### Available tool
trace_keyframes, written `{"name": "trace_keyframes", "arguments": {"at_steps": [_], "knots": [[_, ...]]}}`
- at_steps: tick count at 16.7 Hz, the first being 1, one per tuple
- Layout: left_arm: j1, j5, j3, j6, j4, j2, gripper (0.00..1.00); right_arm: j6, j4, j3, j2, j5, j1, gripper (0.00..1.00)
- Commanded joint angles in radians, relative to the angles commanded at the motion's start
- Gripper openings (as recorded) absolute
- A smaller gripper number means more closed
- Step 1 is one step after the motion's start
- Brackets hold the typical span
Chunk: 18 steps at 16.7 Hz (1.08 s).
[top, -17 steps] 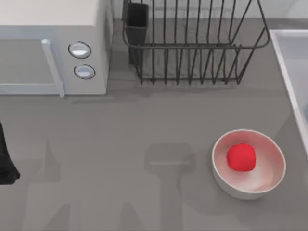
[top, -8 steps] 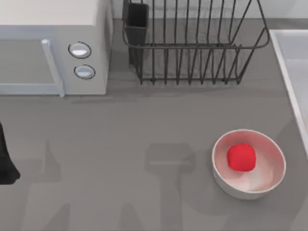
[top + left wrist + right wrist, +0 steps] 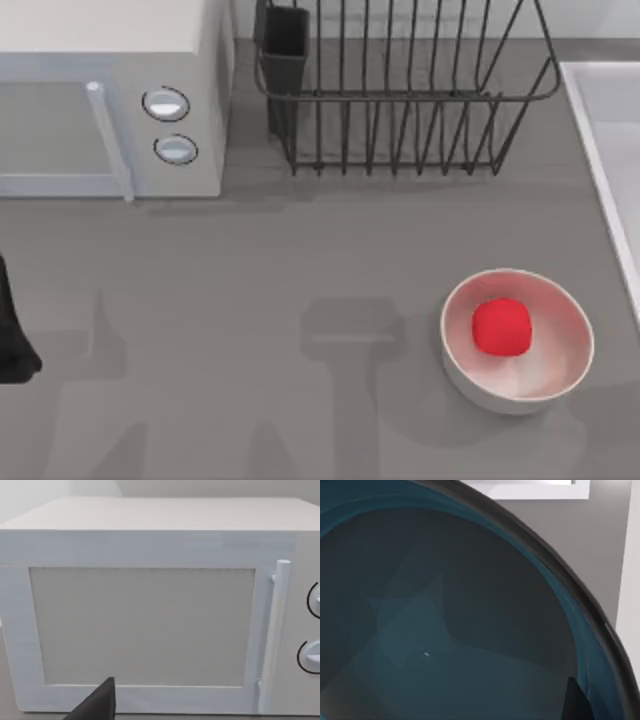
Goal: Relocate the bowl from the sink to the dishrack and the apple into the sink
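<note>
The teal-blue bowl [image 3: 445, 630] lies very close under the right wrist camera, its inside and dark rim showing. A dark part of my right gripper [image 3: 576, 701] stands just inside that rim. Pale sink [image 3: 631, 555] wall shows beyond the bowl, and the sink [image 3: 600, 130] rim runs down the table's right edge. The red apple [image 3: 501, 326] rests inside a white bowl [image 3: 560, 385] at the front right. The dark wire dishrack [image 3: 400, 100] stands at the back middle with nothing in it. My left arm [image 3: 10, 340] is parked at the left edge.
A white microwave [image 3: 100, 90] with two round knobs stands at the back left, and the left wrist camera faces its door [image 3: 145, 625]. A dark cutlery cup [image 3: 287, 50] sits at the dishrack's left corner.
A soft shadow on the table by the white bowl has spread at the front right. The apple, white bowl and left arm have not moved.
</note>
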Motion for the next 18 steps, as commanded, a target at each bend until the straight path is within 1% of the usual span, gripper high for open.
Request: {"name": "trace_keyframes", "arguments": {"at_steps": [4,9,11,14,18], "knots": [[0.0,0.0,0.0,0.0,0.0,0.0,1.0,-0.048,-0.058,-0.054,-0.095,-0.006,-0.04,0.0],[0.0,0.0,0.0,0.0,0.0,0.0,1.0,-0.045,-0.056,-0.05,-0.092,-0.005,-0.035,0.0],[0.0,0.0,0.0,0.0,0.0,0.0,1.0,-0.023,-0.025,-0.046,-0.09,0.012,-0.007,0.0],[0.0,0.0,0.0,0.0,0.0,0.0,1.0,0.052,0.096,-0.036,-0.081,0.078,0.11,0.0],[0.0,0.0,0.0,0.0,0.0,0.0,1.0,0.201,0.362,-0.029,-0.054,0.224,0.376,0.0]]}}
